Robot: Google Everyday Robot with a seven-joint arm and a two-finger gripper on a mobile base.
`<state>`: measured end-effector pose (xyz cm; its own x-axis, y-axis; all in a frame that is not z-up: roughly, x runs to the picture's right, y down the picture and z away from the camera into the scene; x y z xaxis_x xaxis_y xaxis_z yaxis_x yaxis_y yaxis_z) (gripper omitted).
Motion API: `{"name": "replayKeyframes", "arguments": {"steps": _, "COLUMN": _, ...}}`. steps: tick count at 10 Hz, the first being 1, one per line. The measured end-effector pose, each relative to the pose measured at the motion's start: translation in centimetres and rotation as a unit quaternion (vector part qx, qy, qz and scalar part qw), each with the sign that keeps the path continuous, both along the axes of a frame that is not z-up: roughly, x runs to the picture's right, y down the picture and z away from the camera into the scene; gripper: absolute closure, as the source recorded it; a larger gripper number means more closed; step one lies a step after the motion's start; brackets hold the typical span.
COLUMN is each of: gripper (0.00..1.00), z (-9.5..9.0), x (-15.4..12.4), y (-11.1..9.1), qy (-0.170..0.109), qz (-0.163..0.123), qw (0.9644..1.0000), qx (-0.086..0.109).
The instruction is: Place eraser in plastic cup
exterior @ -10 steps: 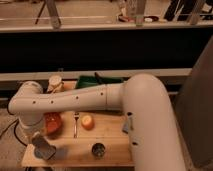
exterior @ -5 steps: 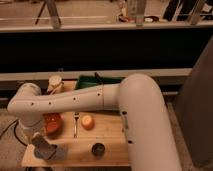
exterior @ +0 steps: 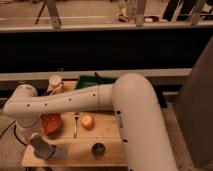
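My gripper (exterior: 42,146) sits low at the table's (exterior: 107,130) front-left, fingers unreadable, cup (exterior: 57,151) a clear gap to its right.

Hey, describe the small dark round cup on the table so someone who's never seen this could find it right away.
Start at the wooden table under the robot's big white arm. Along its front edge, right of the gripper at the front-left corner, sits the small dark cup. It is the only dark thing there; the red bowl and orange round object behind it are bright.
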<state>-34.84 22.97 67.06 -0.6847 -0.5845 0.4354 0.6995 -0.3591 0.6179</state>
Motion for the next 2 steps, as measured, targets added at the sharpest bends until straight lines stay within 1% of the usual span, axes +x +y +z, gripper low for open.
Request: {"name": "replayKeyframes", "arguments": {"steps": 2, "gripper": 0.20, "z": -0.02, "x": -0.27, "y": 0.18, "qy": -0.001, "qz": -0.005, "qw": 1.0000, "qx": -0.003}}
